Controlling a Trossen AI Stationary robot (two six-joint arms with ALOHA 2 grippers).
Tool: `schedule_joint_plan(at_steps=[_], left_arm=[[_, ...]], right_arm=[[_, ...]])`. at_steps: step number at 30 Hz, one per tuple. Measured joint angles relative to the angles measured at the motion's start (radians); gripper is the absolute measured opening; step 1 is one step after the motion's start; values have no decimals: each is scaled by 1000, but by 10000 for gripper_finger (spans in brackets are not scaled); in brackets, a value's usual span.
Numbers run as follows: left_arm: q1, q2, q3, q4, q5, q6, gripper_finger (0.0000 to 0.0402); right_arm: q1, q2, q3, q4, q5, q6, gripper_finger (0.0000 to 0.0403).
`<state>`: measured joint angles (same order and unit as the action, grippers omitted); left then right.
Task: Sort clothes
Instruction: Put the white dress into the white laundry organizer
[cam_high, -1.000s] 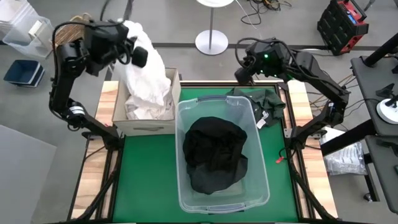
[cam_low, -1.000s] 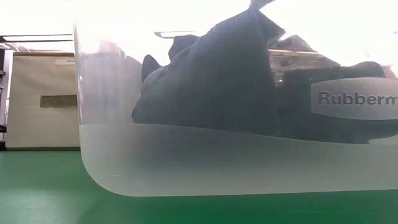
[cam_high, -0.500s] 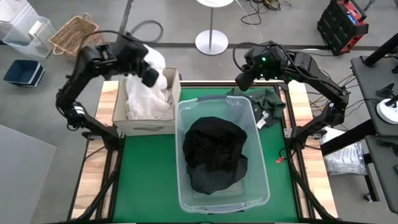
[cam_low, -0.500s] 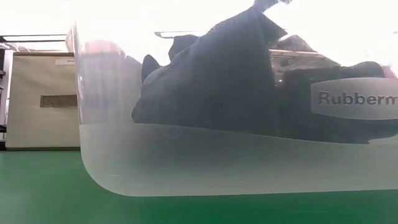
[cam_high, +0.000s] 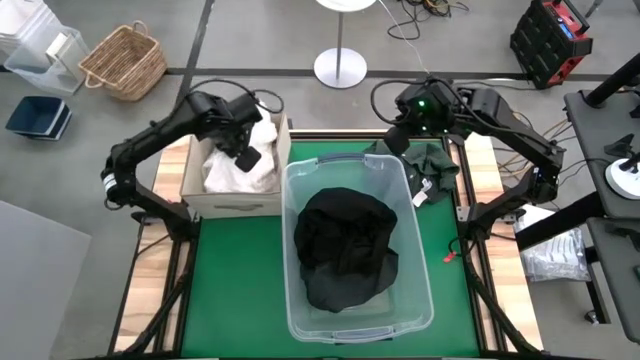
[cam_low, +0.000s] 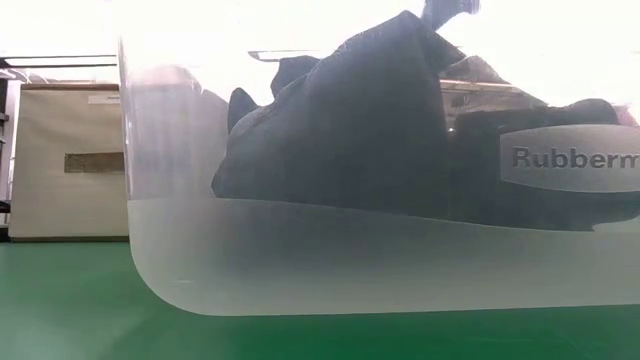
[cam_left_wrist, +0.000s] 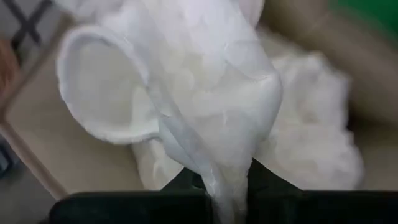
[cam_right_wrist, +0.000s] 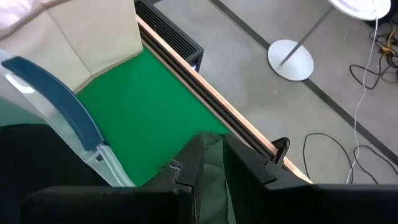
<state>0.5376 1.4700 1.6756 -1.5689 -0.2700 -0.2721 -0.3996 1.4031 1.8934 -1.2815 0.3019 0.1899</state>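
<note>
A white garment (cam_high: 262, 135) hangs from my left gripper (cam_high: 248, 155) onto the white pile (cam_high: 235, 170) in the beige cardboard box (cam_high: 235, 208) at the far left. The gripper is shut on it just above the pile. A dark green garment (cam_high: 428, 162) lies on the table at the far right. My right gripper (cam_high: 393, 140) is well above its far left corner, nearly shut and empty. A black garment (cam_high: 345, 250) lies heaped in the clear plastic tub (cam_high: 420, 300) in the middle. My left gripper pinches a gathered bunch of the white garment (cam_left_wrist: 229, 177) between its two fingers. The fingers slant down into the box. The cloth hangs slack past the fingers and its lower part rests on the white pile (cam_left_wrist: 311, 149). My right gripper holds nothing between its two fingers (cam_right_wrist: 189, 168), well above the dark green garment's far left edge. The whole garment lies on the table.
The tub fills the low view (cam_low: 300, 260), with the box (cam_low: 65, 160) behind it at the left. A wicker basket (cam_high: 125, 60) and a lamp base (cam_high: 340, 68) stand on the floor beyond the far edge. Bare green mat (cam_high: 240, 290) lies left of the tub.
My left gripper has come down from high above the box and toward the near edge with the white garment. The garment hung long and clear, and now it is bunched on the pile in the box. My right gripper has moved slightly toward the near edge over the green garment.
</note>
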Motion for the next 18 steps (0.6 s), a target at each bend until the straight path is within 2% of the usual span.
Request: schedule_joint_plan(at_steps=[11,14,18], left_arm=[[163,0,-334,17,-6,2,0],[181,0,-390,63,-58,-9,6],[187,0,-427,111,-61,15,13]], right_arm=[[0,-4,-66,3,0,12,43],[0,-3,-74,7,0,12,45],[0,-3,-77,12,0,12,43]])
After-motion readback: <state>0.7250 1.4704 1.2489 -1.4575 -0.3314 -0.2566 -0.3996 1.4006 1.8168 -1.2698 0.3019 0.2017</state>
